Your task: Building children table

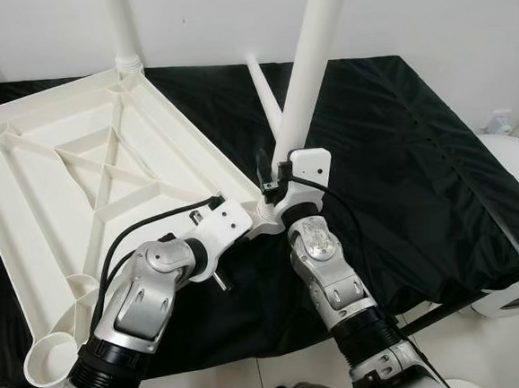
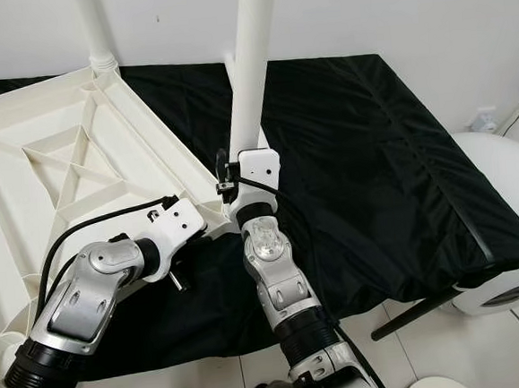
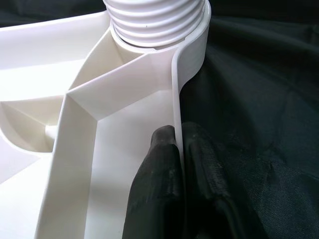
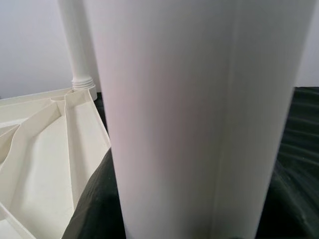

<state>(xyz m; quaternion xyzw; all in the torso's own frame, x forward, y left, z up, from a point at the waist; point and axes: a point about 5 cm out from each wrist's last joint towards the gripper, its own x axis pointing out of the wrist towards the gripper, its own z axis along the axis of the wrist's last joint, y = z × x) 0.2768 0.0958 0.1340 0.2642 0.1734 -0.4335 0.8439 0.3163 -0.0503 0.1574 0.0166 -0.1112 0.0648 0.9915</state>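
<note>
lying upside down on black cloth [image 1: 391, 148], white tabletop [image 1: 87, 172] has two legs up. right gripper [image 1: 273, 188] at near-corner leg [image 1: 308, 73], fingers unclear, cannot tell. left gripper [image 3: 180, 144] pinches tabletop rim beside that leg's threaded base [image 3: 154, 22].

Both eye views look down from the head at the same upturned tabletop [image 1: 95, 162] on the black-draped worktop [image 1: 400, 147]. The left wrist view sits close on its rim, the right wrist view against an upright leg [image 4: 194, 114].
</note>
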